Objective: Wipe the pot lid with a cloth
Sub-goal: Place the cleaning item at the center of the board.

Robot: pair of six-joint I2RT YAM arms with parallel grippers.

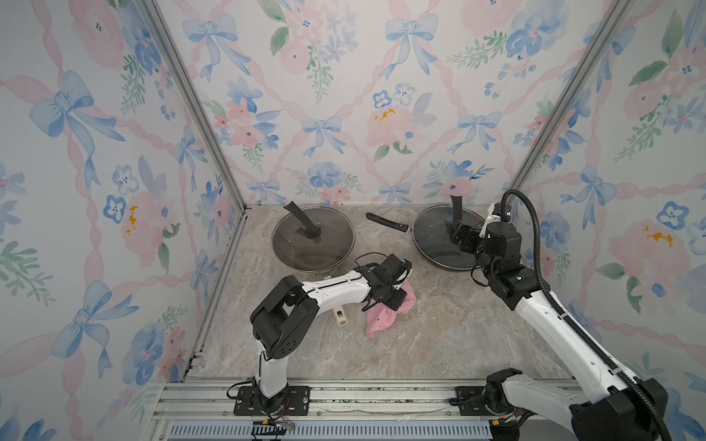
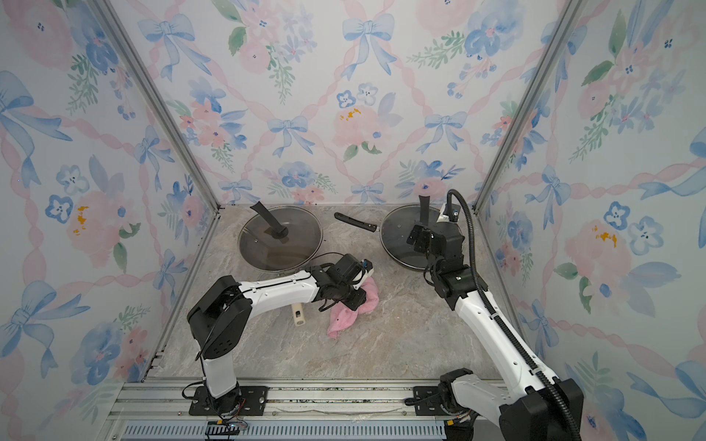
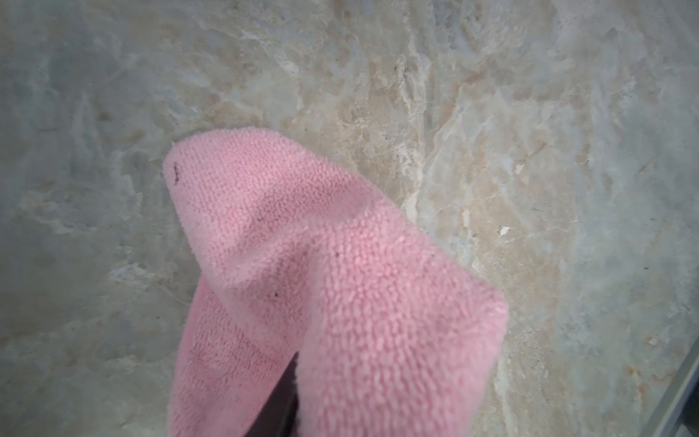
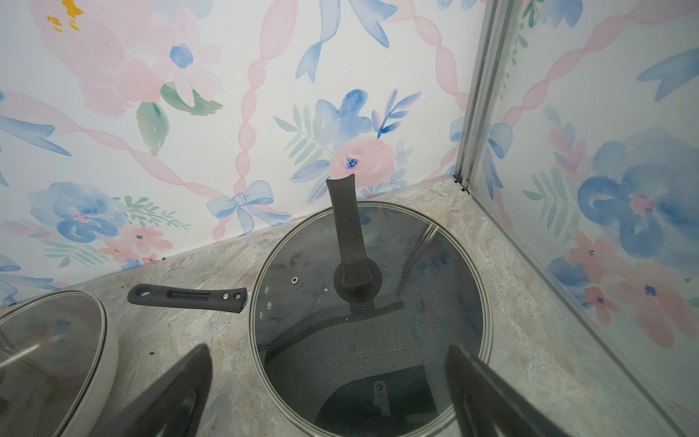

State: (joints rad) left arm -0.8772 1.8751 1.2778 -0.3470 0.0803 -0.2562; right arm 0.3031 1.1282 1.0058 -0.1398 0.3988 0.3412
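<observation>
The pink cloth (image 1: 376, 322) lies bunched up near the middle of the marble table (image 1: 458, 336). The left gripper (image 1: 395, 301) points down onto its 1 o'clock end. One dark finger (image 3: 278, 401) pokes out of the folds, but I cannot tell if the jaws pinch it. A cream pan handle (image 1: 340, 316) sits at the cloth's 9 o'clock. Farther back, at 1 o'clock, the right gripper (image 1: 458, 236) gapes wide with nothing in it, over the glass lid (image 1: 431, 229) on the dark pan (image 1: 447, 266). Another lidded pan (image 1: 328, 244) sits at 11 o'clock.
</observation>
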